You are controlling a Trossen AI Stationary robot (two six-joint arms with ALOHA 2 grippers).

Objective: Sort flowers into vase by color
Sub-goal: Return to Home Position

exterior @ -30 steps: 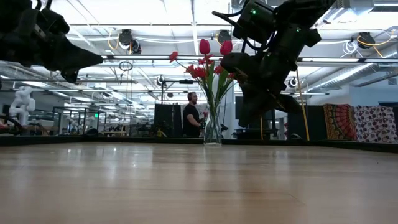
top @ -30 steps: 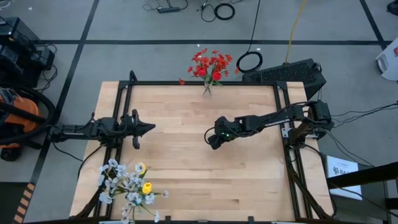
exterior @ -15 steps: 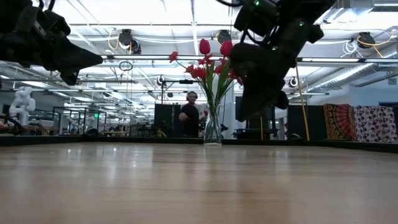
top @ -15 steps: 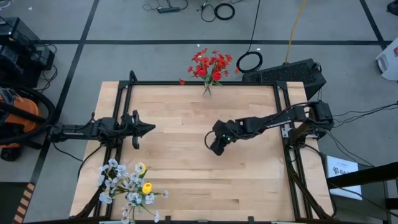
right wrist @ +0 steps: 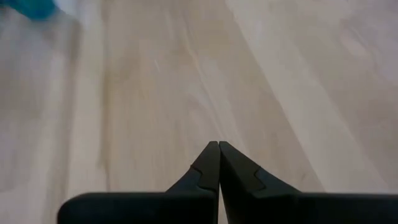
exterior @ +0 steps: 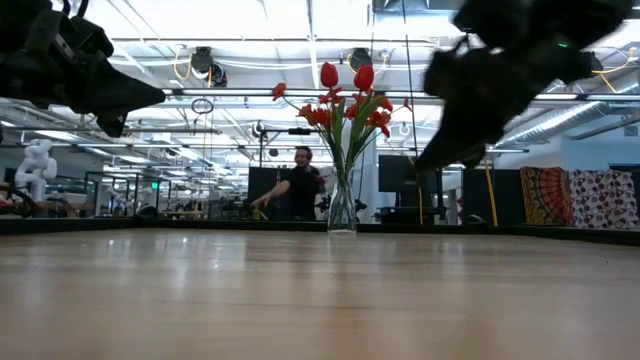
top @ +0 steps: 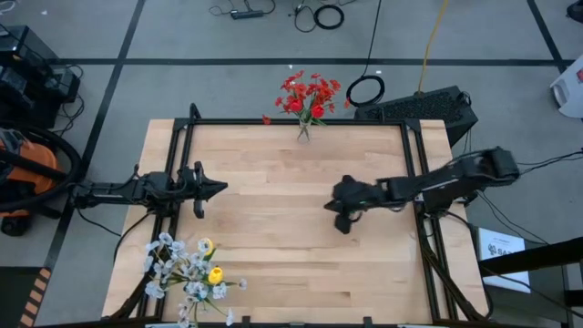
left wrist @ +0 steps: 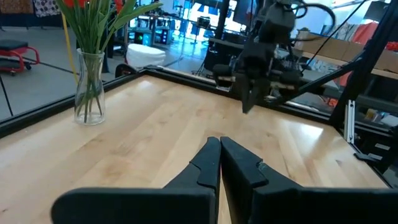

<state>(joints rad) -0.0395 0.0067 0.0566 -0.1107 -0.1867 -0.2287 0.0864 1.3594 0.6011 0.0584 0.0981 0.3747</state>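
A clear glass vase (top: 303, 130) stands at the table's far edge holding red tulips and a red cluster (top: 309, 95); it also shows in the low view (exterior: 342, 208) and in the left wrist view (left wrist: 90, 93). Another bunch of white sprays and yellow tulips (top: 189, 271) stands at the near left corner; what holds it is hidden. My left gripper (top: 222, 189) waits shut at the left edge, above the wood. My right gripper (top: 342, 224) is shut and empty, tipped down over the table's right half (right wrist: 218, 144).
Black frame rails (top: 301, 122) run along the table's edges. Bare wood (top: 273, 210) lies between the two grippers. A person (exterior: 297, 185) moves in the room beyond the far edge. An orange vacuum (top: 27, 173) sits on the floor to the left.
My right gripper has drawn back toward the table's right edge and a little toward the near edge, staying shut and empty. The arm behind it has folded back over the right rail. The flowers and my left gripper have kept still.
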